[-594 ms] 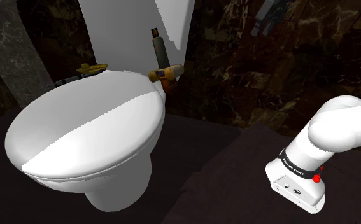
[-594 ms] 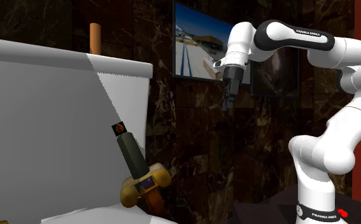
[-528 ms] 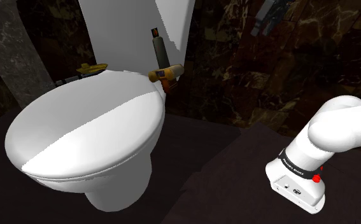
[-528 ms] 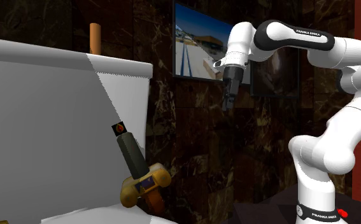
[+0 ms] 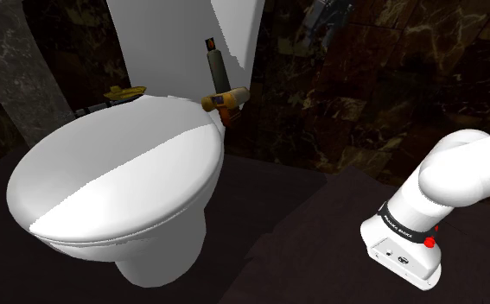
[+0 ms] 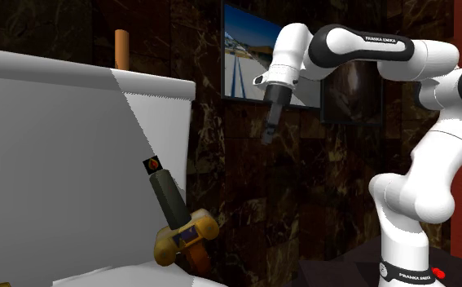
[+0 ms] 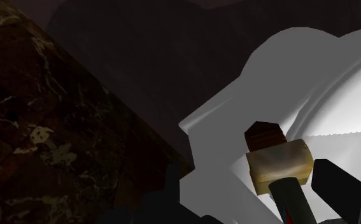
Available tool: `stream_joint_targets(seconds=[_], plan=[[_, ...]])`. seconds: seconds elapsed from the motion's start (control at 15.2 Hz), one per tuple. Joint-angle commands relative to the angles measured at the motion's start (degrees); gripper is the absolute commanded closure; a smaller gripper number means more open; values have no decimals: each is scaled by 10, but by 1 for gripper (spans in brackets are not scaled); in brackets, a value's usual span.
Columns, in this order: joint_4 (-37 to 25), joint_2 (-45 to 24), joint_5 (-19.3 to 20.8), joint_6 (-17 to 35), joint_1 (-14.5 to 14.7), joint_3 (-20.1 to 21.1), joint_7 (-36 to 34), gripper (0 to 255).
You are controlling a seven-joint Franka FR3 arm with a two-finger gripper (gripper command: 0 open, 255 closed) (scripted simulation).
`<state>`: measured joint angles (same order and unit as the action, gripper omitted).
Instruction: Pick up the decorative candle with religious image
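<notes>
The candle (image 5: 214,66) is a dark cylinder with a small picture label at its top. It leans tilted in a tan holder (image 5: 226,101) at the back of the white toilet, against the tank. In the second exterior view the candle (image 6: 169,200) rises from that holder (image 6: 186,237). My gripper (image 6: 268,135) hangs high in the air, well above the candle and off to that view's right, and shows at the top edge of the shoulder view (image 5: 321,19). From the wrist, the gripper (image 7: 258,197) is open, and the holder (image 7: 279,163) lies far below between its fingers.
A white toilet with its lid (image 5: 113,168) shut sits in front of a white tank (image 6: 66,155). An orange cylinder (image 6: 121,50) stands on the tank. A small yellow object (image 5: 124,92) sits behind the lid. Dark marble wall (image 5: 364,95) carries a framed picture (image 6: 249,57).
The gripper has swung toward the tank, leftward in both exterior views. The candle and holder have not moved.
</notes>
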<state>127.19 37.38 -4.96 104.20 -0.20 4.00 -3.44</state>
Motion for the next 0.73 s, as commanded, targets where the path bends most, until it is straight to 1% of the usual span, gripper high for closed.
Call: stream_joint_targets(seconds=[0.0,0.33,0.66], plan=[[-9,-28,0,30,1,21,-23,0],[-63,-116,17,85,-3,67,-77,0],[-137,-213,56,124,-10,111,-138,0]])
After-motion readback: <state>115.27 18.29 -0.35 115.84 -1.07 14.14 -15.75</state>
